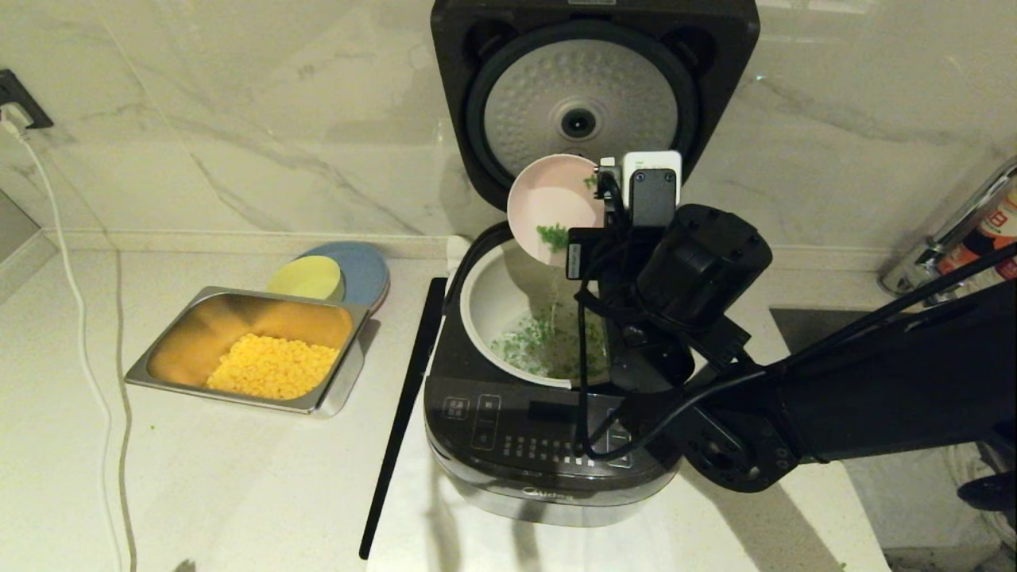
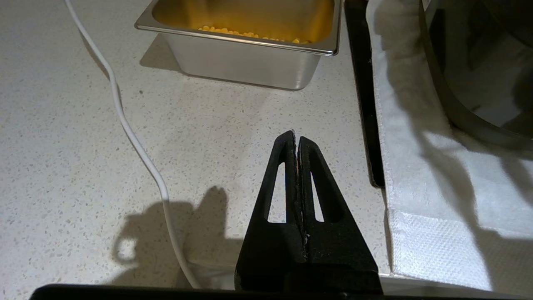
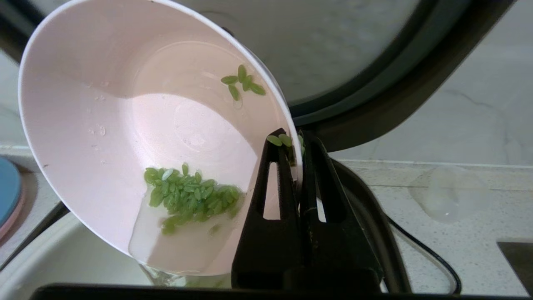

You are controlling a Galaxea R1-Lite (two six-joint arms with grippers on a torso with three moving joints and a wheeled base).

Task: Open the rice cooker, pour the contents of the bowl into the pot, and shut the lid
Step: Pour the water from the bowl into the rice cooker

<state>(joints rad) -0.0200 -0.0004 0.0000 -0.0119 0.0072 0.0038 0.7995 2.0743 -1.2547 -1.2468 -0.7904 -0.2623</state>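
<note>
The black rice cooker (image 1: 524, 445) stands open, its lid (image 1: 592, 87) upright and showing the dimpled silver disc. Above the cream-white pot (image 1: 485, 306) the pale pink bowl (image 1: 548, 199) (image 3: 125, 137) is tipped steeply. My right gripper (image 3: 295, 137) is shut on the bowl's rim, one finger inside and one outside. Green bits (image 3: 187, 198) and liquid cling near the bowl's lower lip; a thin stream runs down into the pot, where more green bits (image 1: 548, 342) lie. My left gripper (image 2: 295, 137) hangs shut and empty over the counter, left of the cooker.
A steel tray (image 1: 171, 349) (image 2: 241, 62) with yellow corn sits left of the cooker, with a yellow bowl (image 1: 306, 278) on a blue plate (image 1: 365, 270) behind it. A white cable (image 2: 137, 141) crosses the counter. A white cloth (image 2: 437, 208) lies under the cooker. Bottles (image 1: 985, 230) stand far right.
</note>
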